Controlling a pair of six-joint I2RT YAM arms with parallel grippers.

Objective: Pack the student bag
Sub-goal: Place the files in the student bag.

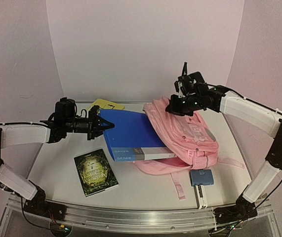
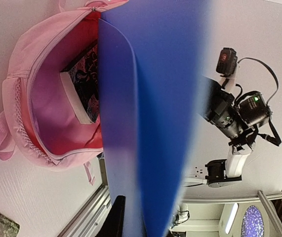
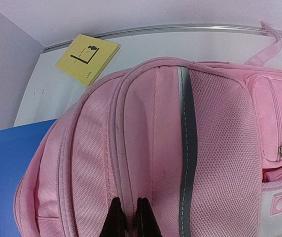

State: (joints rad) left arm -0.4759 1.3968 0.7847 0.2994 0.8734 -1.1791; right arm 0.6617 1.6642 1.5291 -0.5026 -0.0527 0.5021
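Though the blue binder touching the student bag bears lettering, it's barely legible.

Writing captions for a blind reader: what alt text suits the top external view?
The left pincer holds a blue folder partway inside a pink backpack, which the right pincer pinches. A green book, a yellow booklet and a small blue case lie on the white table.

— Large soft pink cloth backpack: matt weave, mesh patches, one smoother grey strip?
— Yes. Flat blue plastic folder: smooth, faintly glossy. Thin yellow paper booklet: matt. Silver metal rail: dull sheen.
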